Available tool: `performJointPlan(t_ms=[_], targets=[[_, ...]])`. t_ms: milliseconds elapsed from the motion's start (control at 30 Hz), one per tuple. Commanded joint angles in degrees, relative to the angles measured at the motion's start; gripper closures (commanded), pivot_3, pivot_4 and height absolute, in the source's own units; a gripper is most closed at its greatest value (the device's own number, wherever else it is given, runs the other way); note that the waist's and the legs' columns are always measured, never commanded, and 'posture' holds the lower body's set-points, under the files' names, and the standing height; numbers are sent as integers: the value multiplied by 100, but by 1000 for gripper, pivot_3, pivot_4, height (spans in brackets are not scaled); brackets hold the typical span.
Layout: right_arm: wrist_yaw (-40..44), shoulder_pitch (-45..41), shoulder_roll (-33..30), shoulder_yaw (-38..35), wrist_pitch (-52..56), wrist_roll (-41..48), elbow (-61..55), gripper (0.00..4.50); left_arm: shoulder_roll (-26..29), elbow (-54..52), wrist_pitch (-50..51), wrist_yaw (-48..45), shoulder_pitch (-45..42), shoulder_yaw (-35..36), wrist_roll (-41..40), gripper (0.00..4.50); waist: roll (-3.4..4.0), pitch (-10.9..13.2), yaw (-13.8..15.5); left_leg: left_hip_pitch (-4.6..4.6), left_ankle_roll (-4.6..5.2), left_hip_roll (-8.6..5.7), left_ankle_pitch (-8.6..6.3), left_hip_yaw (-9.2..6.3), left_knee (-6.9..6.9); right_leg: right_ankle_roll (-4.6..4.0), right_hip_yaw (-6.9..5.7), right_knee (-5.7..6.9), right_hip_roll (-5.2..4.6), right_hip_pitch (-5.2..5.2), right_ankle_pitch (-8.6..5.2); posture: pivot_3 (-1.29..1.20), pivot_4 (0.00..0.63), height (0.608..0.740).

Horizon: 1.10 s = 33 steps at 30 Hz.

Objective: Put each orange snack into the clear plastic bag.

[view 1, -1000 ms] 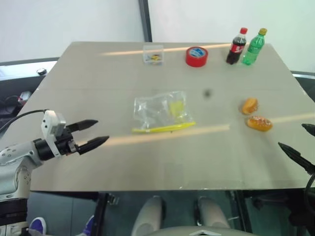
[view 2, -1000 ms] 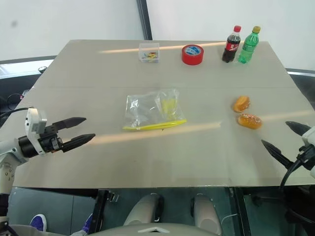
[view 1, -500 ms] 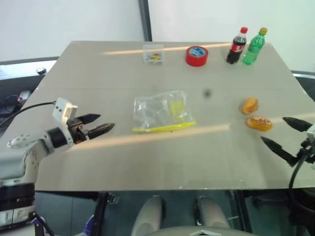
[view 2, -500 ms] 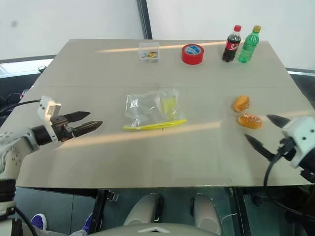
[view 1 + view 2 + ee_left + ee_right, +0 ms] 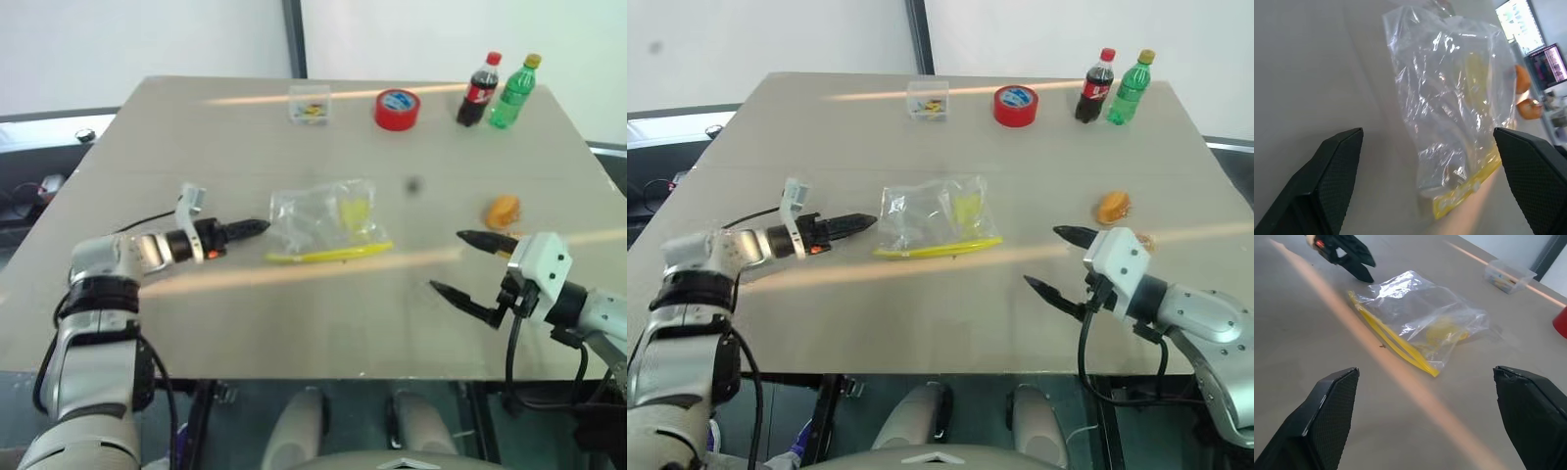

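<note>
The clear plastic bag (image 5: 321, 217) lies flat mid-table, its yellow seal strip (image 5: 329, 256) along the near edge. My left gripper (image 5: 257, 227) hovers low just left of the bag, open; the left wrist view shows its fingers (image 5: 1334, 169) spread wide with the bag between them. The shorter orange snack (image 5: 503, 209) sits at the right. The longer orange snack (image 5: 1530, 108) lies beside it, mostly hidden in the head views by my right gripper (image 5: 460, 264). That gripper is open, pointing left toward the bag, with nothing in it.
Along the far edge stand a small clear box (image 5: 310, 106), a red tape roll (image 5: 397, 109), a cola bottle (image 5: 477, 90) and a green bottle (image 5: 513, 91). The table's near edge (image 5: 323, 372) runs just below both arms.
My left gripper has moved forward and right up to the bag's left edge and rolled over. My right gripper has swung left over the table, in front of the longer snack.
</note>
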Motion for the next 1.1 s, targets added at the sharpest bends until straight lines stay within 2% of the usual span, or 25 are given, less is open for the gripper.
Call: performJointPlan(t_ms=[33, 167, 267, 300, 367, 633, 900, 1033, 1100], targets=[[-150, 58, 35, -55, -93, -85, -274, 17, -253, 761, 64, -525, -347, -326, 318, 0, 0, 0, -4, -1, 0, -2, 0, -2, 1, 0, -4, 1, 0, 1, 0, 0, 150, 740], [-277, 225, 90, -34, -80, -163, -412, 17, -586, 1271, 6, -1105, -742, -619, 642, 0, 0, 0, -2, -4, 0, -5, 0, -3, 2, 1, -12, 2, 1, 1, 0, 0, 150, 740], [-357, 344, 130, 2, -98, -248, -524, 17, -838, 1665, -64, -1180, -996, -621, 834, 0, 0, 0, -12, -7, 0, -5, 1, -4, 6, 1, -15, 3, 1, 2, -1, 0, 150, 740], [-376, 381, 143, 11, -106, -268, -560, 3, -924, 1794, -83, -1128, -1041, -627, 919, 245, 0, 0, -12, -7, 0, -5, 1, -4, 7, 1, -16, 3, 1, 3, -1, 0, 150, 740], [-407, 434, 159, 37, -140, -323, -602, 0, -1057, 1953, -70, -1141, -1077, -648, 1048, 788, 0, 0, -24, -7, 0, -5, 1, -7, 8, 1, -16, 4, 1, 3, -1, 0, 150, 740], [-566, 520, 313, 303, -437, -784, -650, 0, -1290, 1992, 507, -1189, -1163, -278, 965, 4414, 15, -10, -21, -2, 0, -5, 1, -12, 8, 2, -16, 11, 1, 5, -1, 0, 150, 740], [-773, 301, 405, 832, -748, -1556, -432, 0, -1232, 999, 1875, -891, -1143, 257, 397, 4468, 10, -7, -47, -4, -1, -4, 2, -23, 17, 2, -28, 14, 3, 9, -1, 0, 150, 740], [-1101, -292, 329, 1807, -1118, -3085, 272, 0, -1258, 374, 2796, -178, -1183, 900, -46, 4468, 3, -2, -78, -13, -4, -4, 4, -24, 17, 2, -24, 16, 3, -5, -1, 0, 150, 740], [-1374, -659, 554, 2270, -1090, -3689, 670, 0, -1355, 127, 3175, 304, -1211, 1320, -194, 4468, 3, -2, -110, -12, -7, -4, 5, -25, 17, 2, -24, 20, 3, -8, -1, 0, 150, 740]])
